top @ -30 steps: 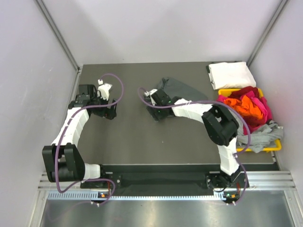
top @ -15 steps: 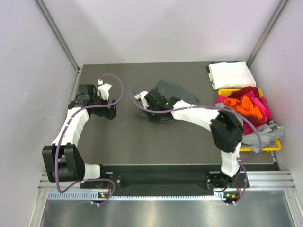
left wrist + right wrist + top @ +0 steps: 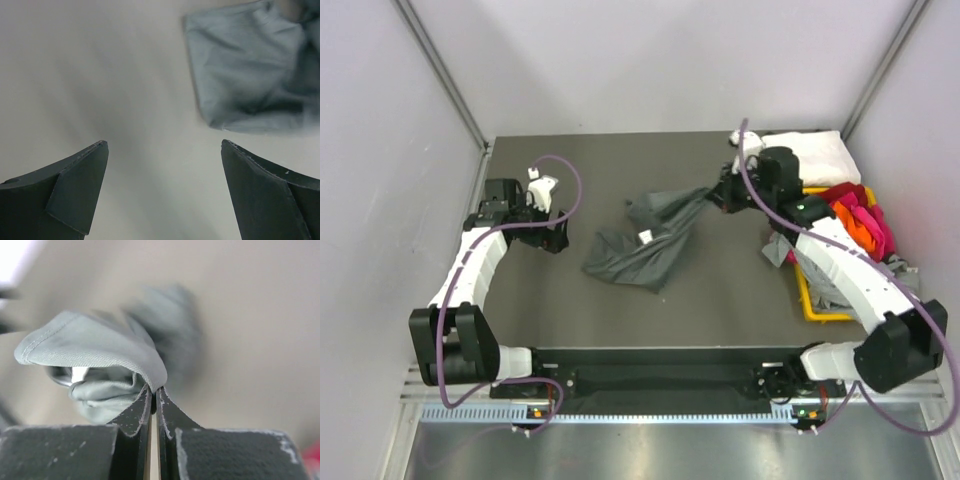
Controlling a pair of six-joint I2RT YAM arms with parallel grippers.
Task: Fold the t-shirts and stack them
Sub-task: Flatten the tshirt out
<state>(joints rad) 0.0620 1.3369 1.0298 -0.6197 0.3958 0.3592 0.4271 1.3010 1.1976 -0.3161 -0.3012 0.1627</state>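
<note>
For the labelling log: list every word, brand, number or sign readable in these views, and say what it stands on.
No text can be read.
The small white tag on the dark grey t-shirt: too small in the top view, blurred in the right wrist view.
The yellow bin: no lettering shows.

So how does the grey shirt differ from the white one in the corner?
The dark grey t-shirt lies crumpled mid-table, one end pinched by the right tool. The white t-shirt sits folded and free at the far right corner. Both touch the table.
</note>
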